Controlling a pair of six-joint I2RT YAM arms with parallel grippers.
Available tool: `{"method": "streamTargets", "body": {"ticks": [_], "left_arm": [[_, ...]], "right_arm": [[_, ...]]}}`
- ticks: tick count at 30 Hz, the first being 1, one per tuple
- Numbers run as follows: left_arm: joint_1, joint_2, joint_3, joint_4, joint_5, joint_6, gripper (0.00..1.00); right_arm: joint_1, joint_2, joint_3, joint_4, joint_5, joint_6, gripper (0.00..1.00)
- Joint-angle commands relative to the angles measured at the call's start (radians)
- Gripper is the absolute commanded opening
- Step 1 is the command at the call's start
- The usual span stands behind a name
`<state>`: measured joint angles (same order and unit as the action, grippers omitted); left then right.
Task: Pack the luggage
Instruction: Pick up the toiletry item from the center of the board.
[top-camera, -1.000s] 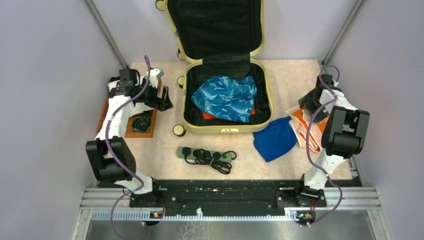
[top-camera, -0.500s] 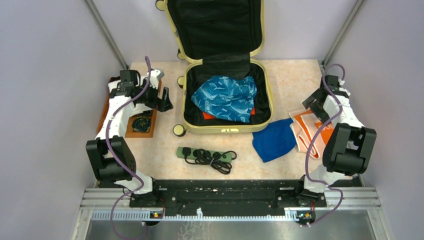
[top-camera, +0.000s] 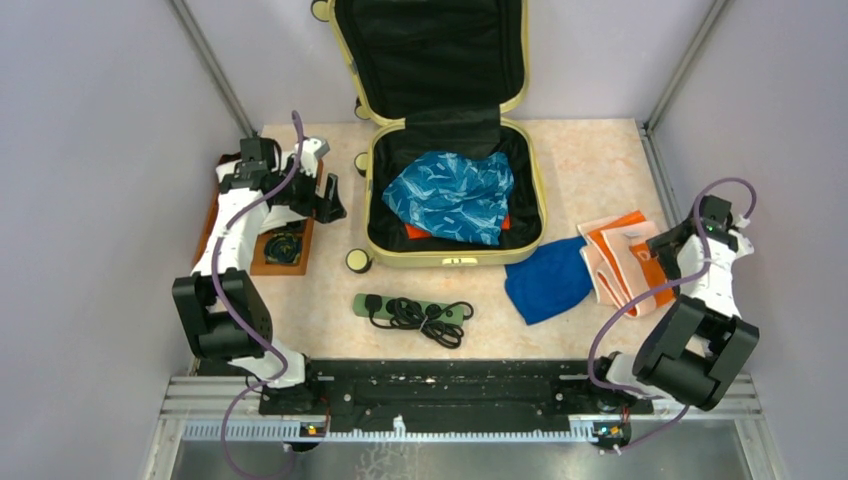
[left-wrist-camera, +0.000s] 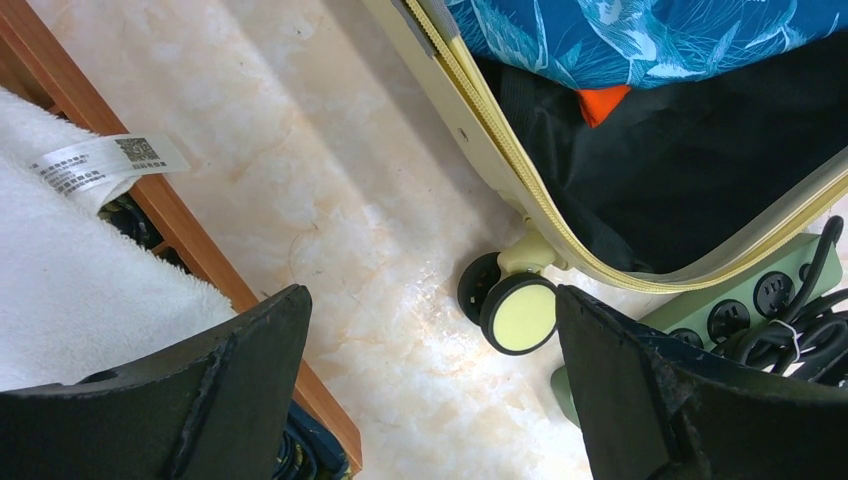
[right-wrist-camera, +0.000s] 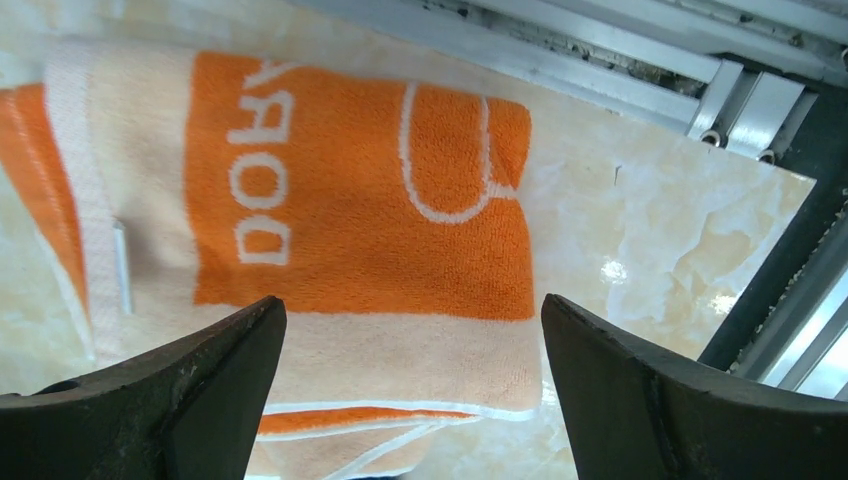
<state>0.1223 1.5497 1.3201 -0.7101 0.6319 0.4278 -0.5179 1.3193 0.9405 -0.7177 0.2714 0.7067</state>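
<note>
Right gripper (right-wrist-camera: 410, 310) nearer now; luggage (top-camera: 420, 258) lengthwise left-to-right, opening upward.

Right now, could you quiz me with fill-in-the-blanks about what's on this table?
The luggage lies ____, lid raised.
Inside it sits a patterned ____ cloth.
The power strip is coloured ____.
The right end effector hovers over a towel with white letters on ____.
Missing words: open; blue; green; orange.
</note>
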Motion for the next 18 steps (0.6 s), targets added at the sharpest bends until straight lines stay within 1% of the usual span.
{"method": "streamTargets", "body": {"ticks": [1,7,11,18], "left_arm": [[-0.005,-0.010,0.058,-0.018,0.023,0.021,0.98],[-0.005,-0.020,0.072,-0.042,0.005,0.028,0.98],[-0.005,-0.016,0.080,-0.048,-0.011,0.028,0.98],[-0.010,-0.003,0.096,-0.056,-0.009,0.009,0.98]], "right_arm": [[-0.020,0.006,-0.056,0.077,-0.035,-0.011,0.99],[-0.026,0.118,-0.080,0.171,-0.059,-0.006,0.99],[-0.026,0.119,-0.109,0.244,-0.063,-0.007,0.99],[-0.025,0.203,-0.114,0.231,0.005,0.015,0.99]]}}
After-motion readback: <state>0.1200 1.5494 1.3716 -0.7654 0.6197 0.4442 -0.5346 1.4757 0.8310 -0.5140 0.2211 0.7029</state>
